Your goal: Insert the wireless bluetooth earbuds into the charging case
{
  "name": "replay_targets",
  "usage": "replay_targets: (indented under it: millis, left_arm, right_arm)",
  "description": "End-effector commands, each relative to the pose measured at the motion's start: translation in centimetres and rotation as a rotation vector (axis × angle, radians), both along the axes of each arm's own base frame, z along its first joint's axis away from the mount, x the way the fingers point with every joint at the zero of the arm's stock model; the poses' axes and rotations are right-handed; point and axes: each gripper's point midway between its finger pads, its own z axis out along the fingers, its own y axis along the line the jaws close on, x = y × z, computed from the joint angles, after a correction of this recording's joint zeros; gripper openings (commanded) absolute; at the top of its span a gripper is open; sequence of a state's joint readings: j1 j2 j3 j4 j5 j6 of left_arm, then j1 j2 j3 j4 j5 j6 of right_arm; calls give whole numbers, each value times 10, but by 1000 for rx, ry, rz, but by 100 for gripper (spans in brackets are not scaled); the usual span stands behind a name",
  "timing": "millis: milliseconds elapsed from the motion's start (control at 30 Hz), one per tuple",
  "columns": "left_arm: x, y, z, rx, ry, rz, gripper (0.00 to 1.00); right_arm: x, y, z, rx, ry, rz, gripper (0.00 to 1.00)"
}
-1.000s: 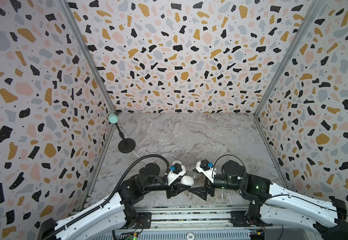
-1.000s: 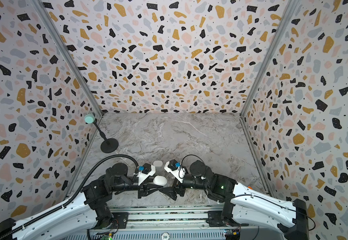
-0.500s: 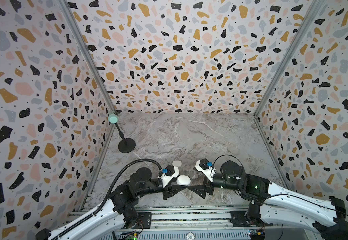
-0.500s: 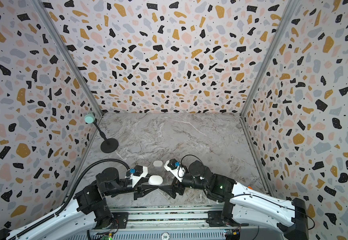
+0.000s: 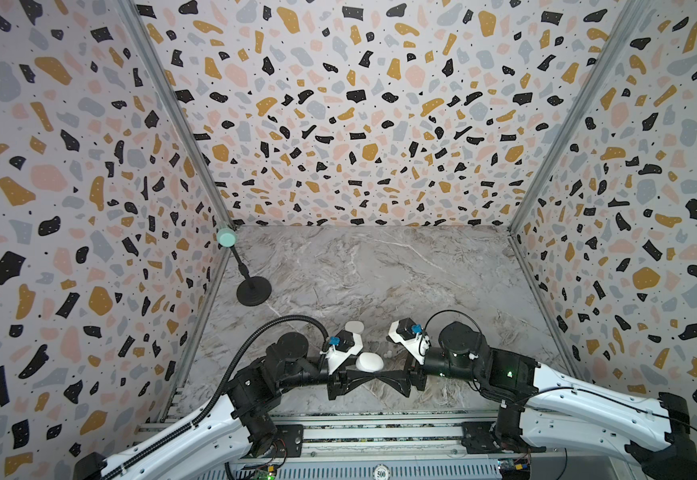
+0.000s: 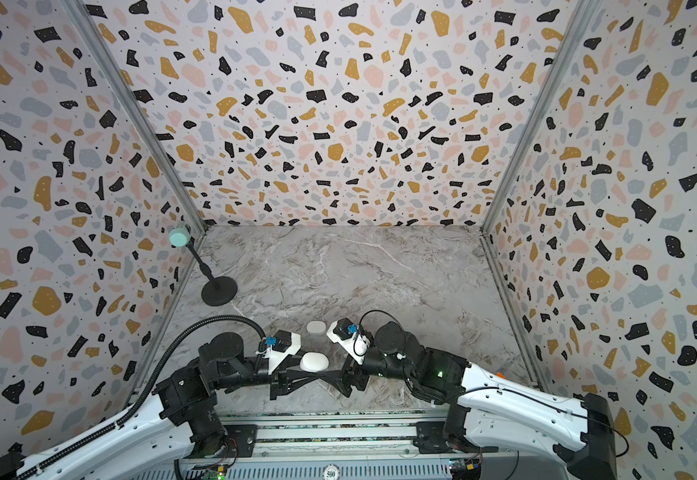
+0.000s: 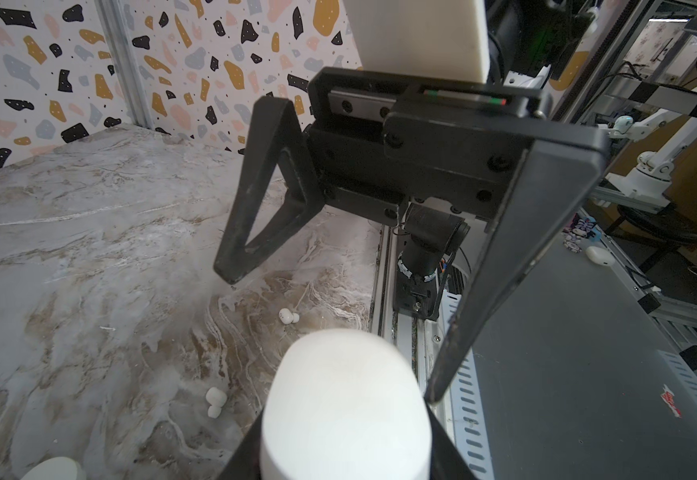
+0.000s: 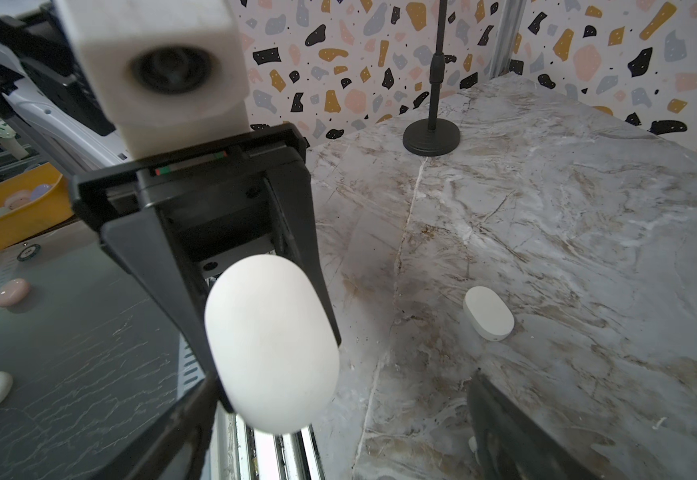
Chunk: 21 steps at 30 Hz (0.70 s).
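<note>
2 tiny earbuds (image 7: 288,316); held case (image 7: 344,411) cropped.

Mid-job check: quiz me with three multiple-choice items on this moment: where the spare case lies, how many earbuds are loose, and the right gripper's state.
1. Where on the marble table does the loose case lie?
A) front half, near the middle
B) far right corner
C) far left corner

2. How many earbuds lie loose in the left wrist view?
A) none
B) two
C) six

3. The right gripper is:
A) open and empty
B) shut on a case
C) shut on an earbud

Key:
1 A, it lies just beyond the left gripper, which grips the other case.
2 B, a second bud lies apart from the first.
3 A, its fingers stand wide apart.
</note>
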<state>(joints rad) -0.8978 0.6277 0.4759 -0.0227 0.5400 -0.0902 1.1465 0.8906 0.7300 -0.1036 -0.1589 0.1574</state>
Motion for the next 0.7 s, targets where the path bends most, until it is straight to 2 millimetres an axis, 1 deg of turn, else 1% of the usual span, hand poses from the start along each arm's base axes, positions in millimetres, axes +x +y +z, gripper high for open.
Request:
replay_targets:
  millis: [0,67,667]
  left_arm:
    - [-4,-2,17,-52,-41,-31,0]
    - [-5,-2,18,-54,-44,-39,0]
    - [-10,-1,18,-64,-60,-66,0]
  right_arm:
    - [4,0,-1,-6,-14,-20,94]
    - [6,-1,-3,-15,-14,-34,94]
    - [30,-11,-2,-38,-42,-180,94]
